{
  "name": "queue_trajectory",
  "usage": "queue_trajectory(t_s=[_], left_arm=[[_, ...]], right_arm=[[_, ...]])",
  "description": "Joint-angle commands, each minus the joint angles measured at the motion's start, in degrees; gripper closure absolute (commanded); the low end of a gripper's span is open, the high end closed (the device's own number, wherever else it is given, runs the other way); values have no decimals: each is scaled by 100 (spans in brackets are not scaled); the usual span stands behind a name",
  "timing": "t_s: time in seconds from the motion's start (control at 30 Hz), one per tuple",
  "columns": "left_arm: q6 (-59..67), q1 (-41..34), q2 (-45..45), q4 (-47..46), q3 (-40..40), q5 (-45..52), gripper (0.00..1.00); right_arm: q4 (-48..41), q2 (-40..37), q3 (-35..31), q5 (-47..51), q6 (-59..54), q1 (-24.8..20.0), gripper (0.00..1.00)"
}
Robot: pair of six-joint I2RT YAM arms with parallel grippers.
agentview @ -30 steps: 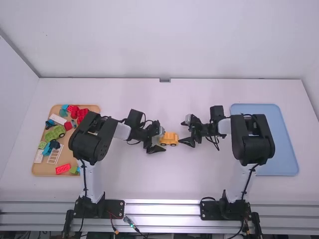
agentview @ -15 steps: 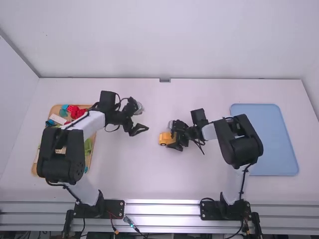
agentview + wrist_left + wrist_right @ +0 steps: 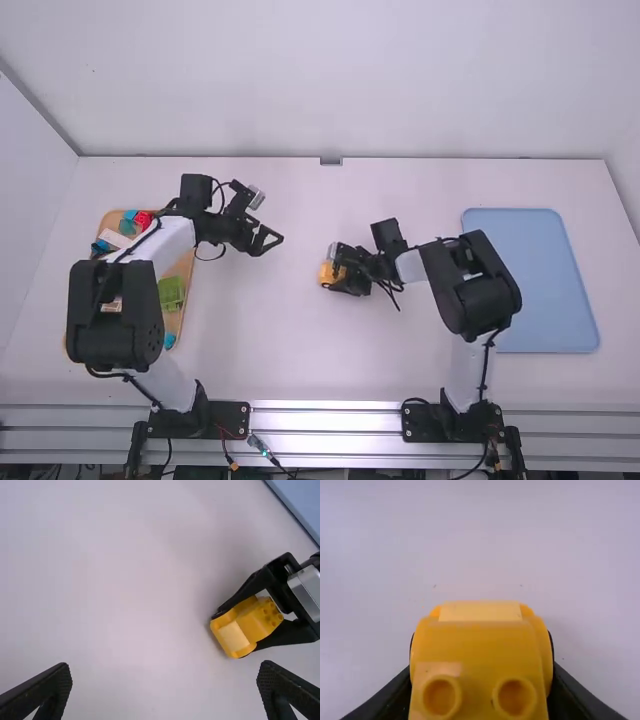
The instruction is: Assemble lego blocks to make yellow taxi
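a white table (image 3: 290,350) is spreading under everything. the left arm (image 3: 115,315) is reaching up and across the tan tray, and the right arm (image 3: 470,285) is slanting in toward the middle of the table. a blue tray (image 3: 550,280) is lying flat on the right, beyond the right arm. the tan tray (image 3: 182,268) is sitting on the left, partly hidden beneath the left arm.

the left gripper (image 3: 270,240) is hanging between the tan tray and the middle, fingers spread well apart, holding nothing. the right gripper (image 3: 342,278) is grasping the yellow taxi (image 3: 247,624) near the middle of the table, its fingers pressing on two opposite sides. the taxi is showing round studs on top and a paler yellow panel at one end; whether its underside is touching the table, i cannot tell.

smaller pieces are resting in the tan tray: a green piece (image 3: 171,293) near the edge facing the middle, a white piece (image 3: 114,238) toward the far end, and red blocks (image 3: 144,218) beside a small teal block (image 3: 127,227).
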Motion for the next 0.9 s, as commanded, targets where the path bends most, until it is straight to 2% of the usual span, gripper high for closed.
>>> queue_trajectory(t_s=[0.0,0.13,0.27,0.37,0.4,0.53,0.6,0.67,0.7,0.8,0.87], left_arm=[[-79,-28,-107,-22,44,26,1],[-79,-31,-107,7,46,17,1],[-219,4,-107,236,46,-433,1],[-664,2,-107,568,46,-975,1],[-695,2,-107,592,46,-1016,1],[-765,2,-107,868,46,-1152,1],[-776,2,-107,925,46,-1156,1],[-785,2,-107,1069,46,-1161,1],[-785,2,-107,1075,46,-1158,1],[-785,2,-107,1143,46,-1156,1],[-787,2,-107,1147,46,-1158,1]], right_arm=[[103,66,63,-280,68,-79,71],[118,-214,61,-313,463,-376,71],[-767,-1016,61,380,699,-1001,71],[-1644,-1729,61,1014,684,-1705,71],[-1725,-1799,61,1075,684,-1777,71],[-2391,-2481,61,1727,844,-2813,70],[-2404,-2542,61,1937,1054,-3086,69],[-2299,-2549,61,2627,1720,-3816,68],[-2293,-2546,61,2656,1755,-3851,67],[-2232,-2448,61,2734,2028,-4531,63],[-2098,-2317,61,2712,2157,-4752,62]])
